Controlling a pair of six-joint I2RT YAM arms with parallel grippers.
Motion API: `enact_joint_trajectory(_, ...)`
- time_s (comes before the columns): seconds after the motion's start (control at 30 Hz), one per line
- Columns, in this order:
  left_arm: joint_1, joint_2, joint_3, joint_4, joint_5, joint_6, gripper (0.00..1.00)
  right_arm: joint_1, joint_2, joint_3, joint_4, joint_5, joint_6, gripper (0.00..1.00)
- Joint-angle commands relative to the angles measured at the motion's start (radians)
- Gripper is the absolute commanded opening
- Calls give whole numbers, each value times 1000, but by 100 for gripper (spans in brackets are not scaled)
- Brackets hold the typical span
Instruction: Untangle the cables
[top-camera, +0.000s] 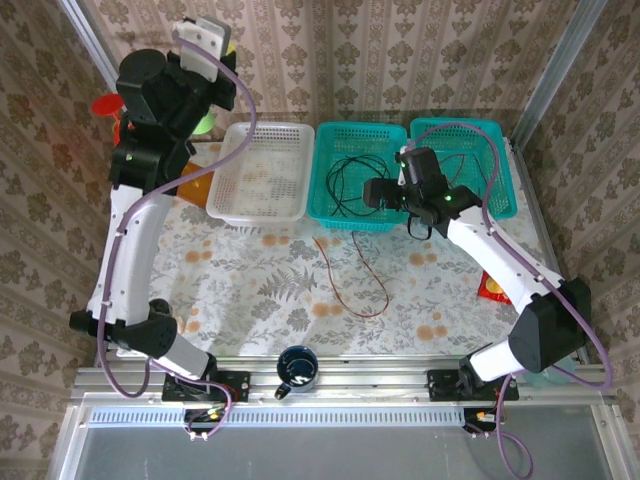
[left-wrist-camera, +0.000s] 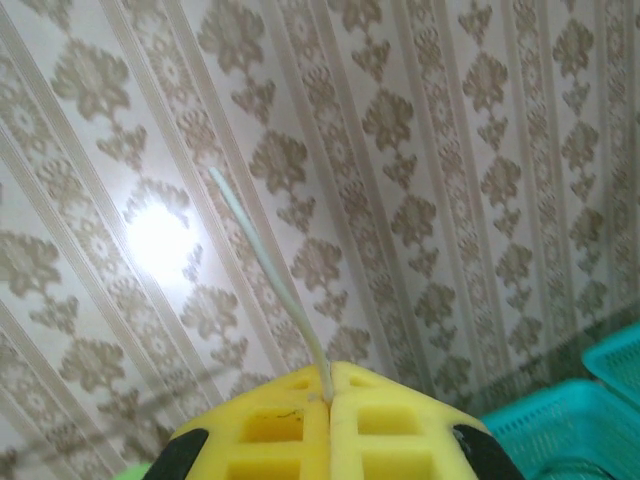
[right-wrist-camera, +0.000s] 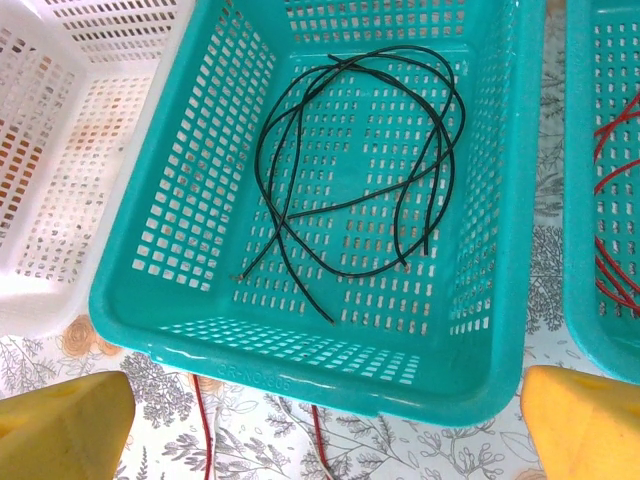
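Black cables (right-wrist-camera: 360, 198) lie looped inside the teal basket (right-wrist-camera: 300, 365).

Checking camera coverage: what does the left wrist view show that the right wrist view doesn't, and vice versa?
Left wrist: the left claw shut on a thin pale cable, wallpaper behind.
Right wrist: the right claw open near black cables in a teal basket, red cables in the neighbouring one, a white basket.
Both: teal basket mesh.
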Motion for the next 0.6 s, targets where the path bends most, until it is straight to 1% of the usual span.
enact_joint_trajectory(0.0, -5, 32, 98, 93, -24, 55, 0, -10, -40, -17, 14, 5, 15, 100)
enact_joint_trajectory(0.1, -5, 70, 133, 86, -45, 102, 0, -12, -49, -11, 5, 4, 13, 100)
enact_joint_trajectory(0.2, 10, 91, 79, 62, -59, 99, 0, -12, -57, -10, -3, 0, 13, 100)
enact_joint_trajectory(0.27, 20, 75, -50, 105, -43, 85, 0, -11, -59, -14, -7, -2, 13, 100)
enact_joint_trajectory(0.33, 22, 56, -206, 185, -39, 85, 0, -12, -59, -21, -11, -2, 13, 100)
enact_joint_trajectory(0.4, 32, 66, -326, 211, -30, 63, 0, -12, -99, -28, -18, -5, 12, 100)
enact_joint_trajectory(0.47, 31, 110, -394, 177, -46, 82, 0, -12, -112, -36, -19, -15, 9, 100)
enact_joint_trajectory(0.57, 21, 222, -440, 85, -121, 113, 0, -12, -143, -53, -15, -30, 8, 100)
